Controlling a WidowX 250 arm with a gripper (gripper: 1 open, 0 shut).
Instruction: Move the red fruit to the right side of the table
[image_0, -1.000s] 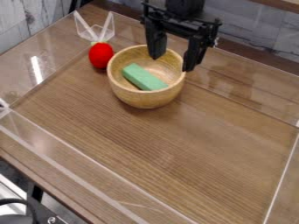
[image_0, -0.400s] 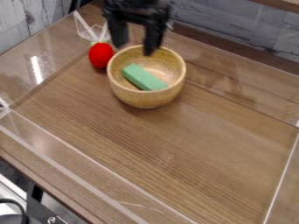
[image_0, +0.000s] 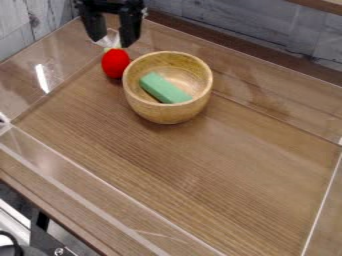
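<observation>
Item 1, table (image_0: 201, 190): brown wood-grain top, glossy, bordered by low clear plastic walls. No brand, label or legible writing appears on it or on any other item.

Item 2, red fruit (image_0: 115, 63): small, matte, oval; it rests on the table at the far left, just beside the left rim of the wooden bowl. Its place is the same as in the earlier frames.

Item 3, wooden bowl (image_0: 168, 100): round, pale wood, upright on the table, right of the fruit, unmoved.

Item 4, green block (image_0: 166, 87): flat, lies tilted inside the bowl, unchanged.

Item 5, tool (image_0: 112, 38): dark, pointing down, jaws standing apart with nothing between them. It hangs above and slightly behind the fruit, not touching it. A second ago it stood over the far right rim of the bowl; it has since crossed leftward over the bowl to the fruit's side.
</observation>
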